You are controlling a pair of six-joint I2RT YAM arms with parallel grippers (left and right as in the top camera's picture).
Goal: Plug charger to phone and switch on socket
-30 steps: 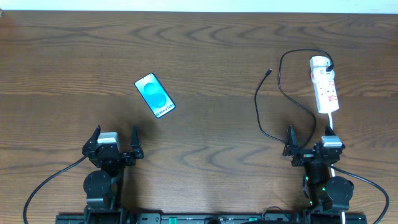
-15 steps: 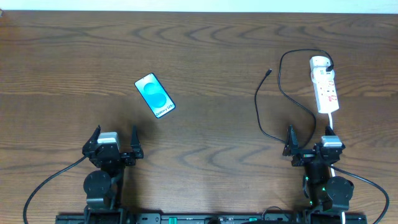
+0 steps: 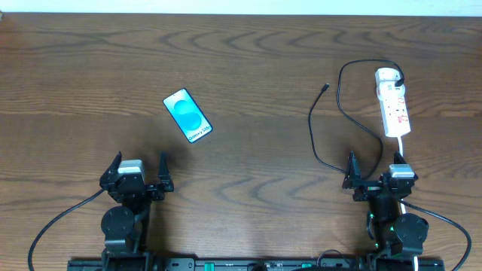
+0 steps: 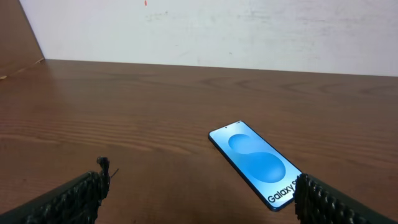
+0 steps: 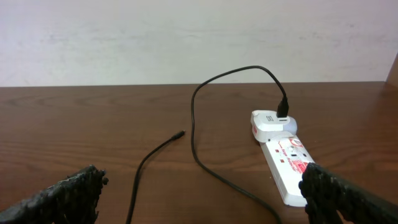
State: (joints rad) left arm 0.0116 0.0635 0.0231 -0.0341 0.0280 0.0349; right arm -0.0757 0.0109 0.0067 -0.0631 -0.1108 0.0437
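**Both hands spread, phone and cable lying apart**

The wooden surface carries everything you see. Your left hand and right hand sit at the near edge, each with its fingers spread wide and gripping nothing. The white power strip lies at the far right, just beyond the right hand, with its white cord running back past that hand. The phone lies flat at an angle with its screen lit blue, ahead of the left hand and well apart from the strip. The black charger cable loops out from its white plug, which is seated in the strip's far end. Its small connector tip rests on the wood left of the strip, well apart from the phone.
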